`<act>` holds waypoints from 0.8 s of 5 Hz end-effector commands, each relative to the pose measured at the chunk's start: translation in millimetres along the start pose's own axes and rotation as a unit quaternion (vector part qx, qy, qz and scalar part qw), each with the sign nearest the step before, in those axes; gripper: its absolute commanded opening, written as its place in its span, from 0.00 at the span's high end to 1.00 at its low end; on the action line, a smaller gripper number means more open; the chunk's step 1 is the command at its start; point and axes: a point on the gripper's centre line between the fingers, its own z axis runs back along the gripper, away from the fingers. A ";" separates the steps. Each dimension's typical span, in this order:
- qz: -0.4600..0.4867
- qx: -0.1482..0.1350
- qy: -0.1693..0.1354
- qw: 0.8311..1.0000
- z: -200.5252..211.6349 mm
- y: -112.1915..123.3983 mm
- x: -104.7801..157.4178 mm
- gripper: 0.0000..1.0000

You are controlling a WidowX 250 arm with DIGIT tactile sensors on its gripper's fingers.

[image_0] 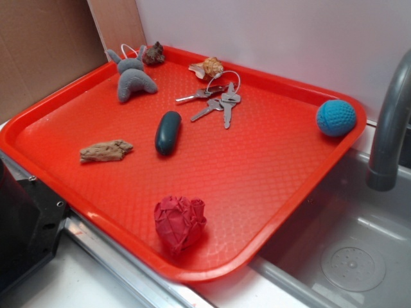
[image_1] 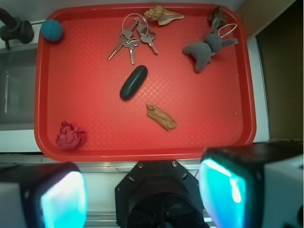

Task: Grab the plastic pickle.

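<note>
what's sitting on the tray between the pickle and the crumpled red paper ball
Nothing: only bare tray separates the plastic pickle from the red paper ball. The wrist view shows it plainly.

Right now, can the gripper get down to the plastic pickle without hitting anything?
Probably yes. The plastic pickle lies alone mid-tray, apart from the keys and the wood-like piece. The gripper hangs above the tray's near edge, fingers spread wide.

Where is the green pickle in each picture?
Exterior view: the plastic pickle lies left of the middle of the red tray, below the keys.
Wrist view: the pickle is near the tray's middle, again just below the keys.
Shared landmark: the keys, right next to it in both.
</note>
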 end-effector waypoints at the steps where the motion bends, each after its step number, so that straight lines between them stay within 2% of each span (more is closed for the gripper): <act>1: 0.000 0.000 0.000 1.000 0.0 0.0 0.0 0.00; 2: 0.121 0.032 -0.005 0.992 -53.1 18.2 28.9 0.00; 3: 0.177 0.049 -0.063 0.981 -101.6 11.4 51.7 0.00; 4: 0.239 0.019 -0.073 0.968 -143.8 10.3 72.7 0.00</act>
